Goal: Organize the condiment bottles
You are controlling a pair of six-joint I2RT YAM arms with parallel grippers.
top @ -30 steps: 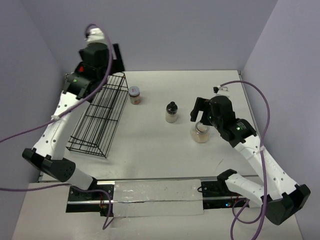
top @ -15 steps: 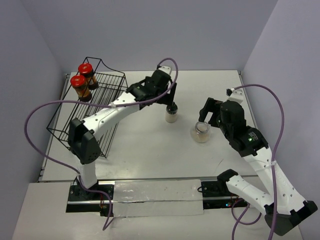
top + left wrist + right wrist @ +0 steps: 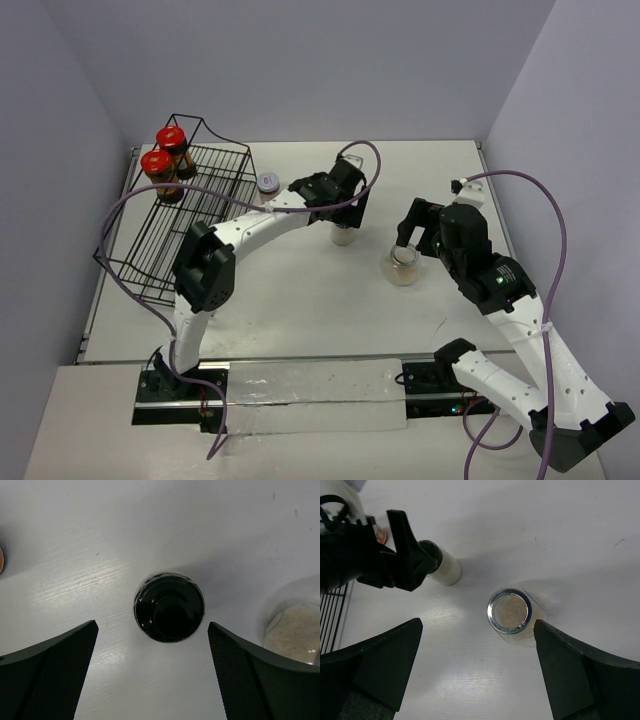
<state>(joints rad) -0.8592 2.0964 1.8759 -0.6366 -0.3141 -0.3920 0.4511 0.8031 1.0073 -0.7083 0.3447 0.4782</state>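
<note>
Two red-lidded jars (image 3: 163, 152) stand in the far end of the black wire rack (image 3: 170, 225). A silver-lidded jar (image 3: 268, 183) stands beside the rack. My left gripper (image 3: 346, 208) is open right above the black-capped bottle (image 3: 343, 236). In the left wrist view the cap (image 3: 169, 607) lies between the spread fingers (image 3: 55, 665), untouched. My right gripper (image 3: 416, 240) is open well above the wider beige-filled jar (image 3: 403, 266). In the right wrist view that jar (image 3: 510, 611) sits near the right finger, and the black-capped bottle (image 3: 442, 566) lies beyond it.
The rack takes up the table's left side. The left arm (image 3: 250, 222) stretches across the middle from the near left. The wider jar (image 3: 295, 635) stands close to the right of the black-capped bottle. Walls close in at the back and on both sides.
The left arm has swung from the rack to the black-capped bottle and then shifted slightly right. The rack now holds two red-lidded jars. The right gripper has shifted only a little, still above the wider jar.
</note>
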